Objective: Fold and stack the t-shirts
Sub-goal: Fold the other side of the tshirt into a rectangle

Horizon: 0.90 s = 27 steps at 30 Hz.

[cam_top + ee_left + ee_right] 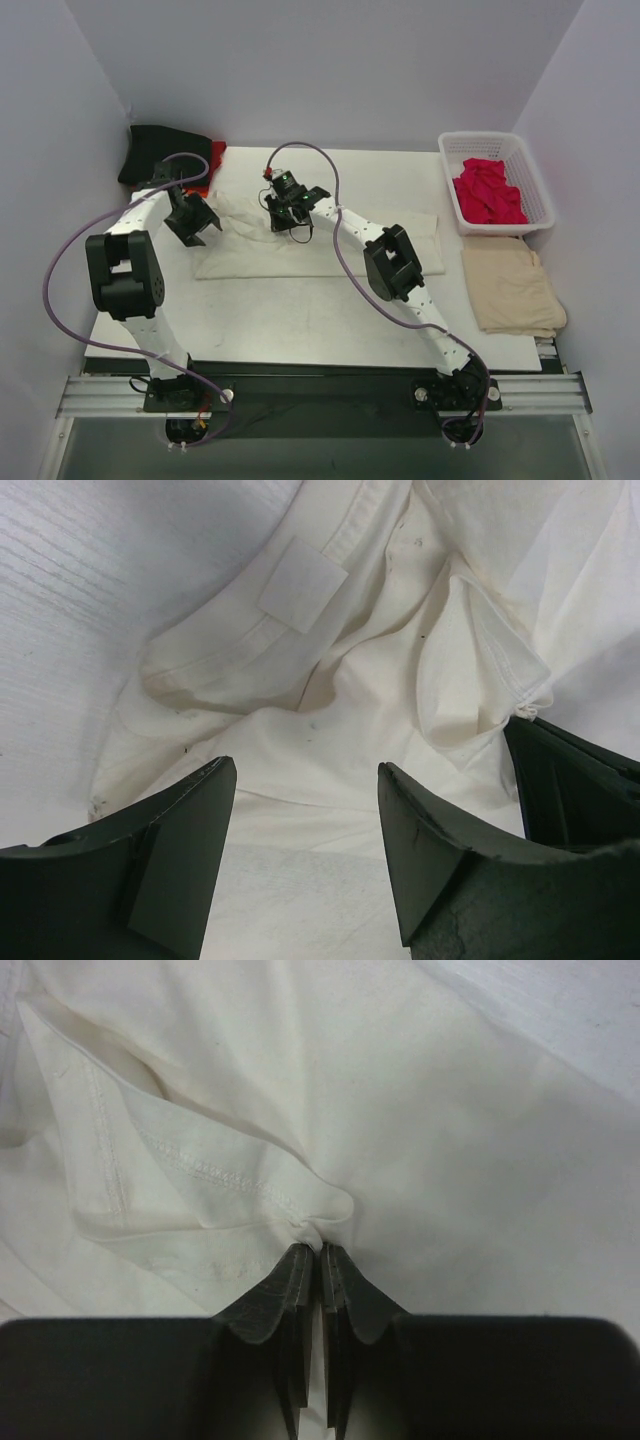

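The large cream-white t-shirt [320, 245] lies spread across the middle of the table, partly folded into a long band. My right gripper [288, 222] is shut on a pinch of its hemmed cloth [250, 1190] near the shirt's left part. My left gripper [200, 225] is open just over the shirt's left end, its fingers [170, 850] astride cream cloth with the collar and label [300, 583] ahead. A black shirt [160, 150] and an orange-red one [213, 160] lie folded at the back left. A crimson shirt [488, 192] sits in the basket.
The white plastic lattice basket [540, 185] stands at the back right. A folded tan cloth [510, 285] lies on the table in front of it. Purple cables loop from both arms. Grey walls close in the left, back and right sides.
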{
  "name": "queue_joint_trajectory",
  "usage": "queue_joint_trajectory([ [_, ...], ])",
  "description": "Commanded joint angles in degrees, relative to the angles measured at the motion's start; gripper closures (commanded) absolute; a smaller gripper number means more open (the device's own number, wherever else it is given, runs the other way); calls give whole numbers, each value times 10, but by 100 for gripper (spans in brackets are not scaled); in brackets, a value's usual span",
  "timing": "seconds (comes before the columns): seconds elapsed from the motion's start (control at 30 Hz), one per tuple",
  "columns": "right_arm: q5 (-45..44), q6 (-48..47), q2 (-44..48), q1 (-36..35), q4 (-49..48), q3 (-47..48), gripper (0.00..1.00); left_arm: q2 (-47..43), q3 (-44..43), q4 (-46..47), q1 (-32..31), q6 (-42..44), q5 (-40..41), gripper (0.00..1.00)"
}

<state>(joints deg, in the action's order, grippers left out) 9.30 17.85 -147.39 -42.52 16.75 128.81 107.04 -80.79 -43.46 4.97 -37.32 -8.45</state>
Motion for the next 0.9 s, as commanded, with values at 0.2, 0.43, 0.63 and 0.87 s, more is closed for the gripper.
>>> queue_joint_trajectory([
  [0.2, -70, -15, 37, -10, 20, -13, 100, -18, 5, 8, 1, -4, 11, 31],
  [0.43, -87, -11, 55, -6, 18, -20, 100, -1, -2, -31, -18, 14, 103, 32],
  [0.63, -91, -5, 70, -1, 14, -33, 100, 19, -17, -81, -41, 23, 202, 32],
  [0.87, -114, 2, 89, 8, 5, -55, 100, 41, -12, -101, -42, 9, 233, 32],
])
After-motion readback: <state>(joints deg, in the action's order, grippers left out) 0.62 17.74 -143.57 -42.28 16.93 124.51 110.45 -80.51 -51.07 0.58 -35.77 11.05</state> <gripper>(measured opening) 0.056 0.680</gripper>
